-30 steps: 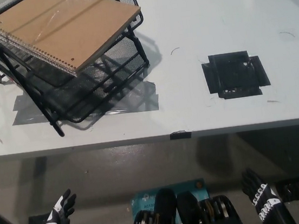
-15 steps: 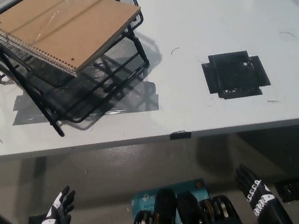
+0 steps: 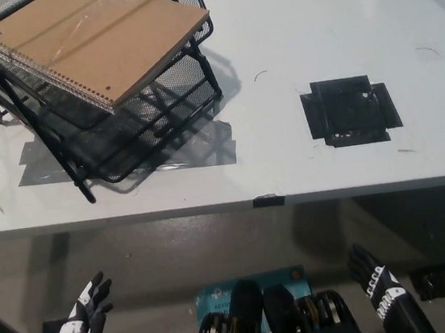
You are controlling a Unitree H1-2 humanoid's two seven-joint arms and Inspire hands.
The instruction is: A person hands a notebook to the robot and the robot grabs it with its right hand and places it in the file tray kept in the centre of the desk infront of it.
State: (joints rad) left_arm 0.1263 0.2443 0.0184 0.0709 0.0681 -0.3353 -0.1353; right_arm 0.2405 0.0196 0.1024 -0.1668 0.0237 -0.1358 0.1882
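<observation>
The notebook (image 3: pixel 98 44), brown card cover with a glossy clear film strip and a wire spiral along its lower-left edge, lies flat on the top tier of the tray (image 3: pixel 160 121), tilted relative to the tabletop (image 3: pixel 311 26) edge. The tray is black wire mesh on thin rod legs; its upper-left part is cut off by the picture edge, and its lower tiers are partly visible below the notebook. Grey tape (image 3: pixel 204 148) lies beneath it. A black square tape patch (image 3: pixel 350 110) marks the smooth white tabletop. Below the tabletop edge, the white left hand (image 3: pixel 86 321) and black right hand (image 3: pixel 377 287) are both empty, fingers extended and apart.
</observation>
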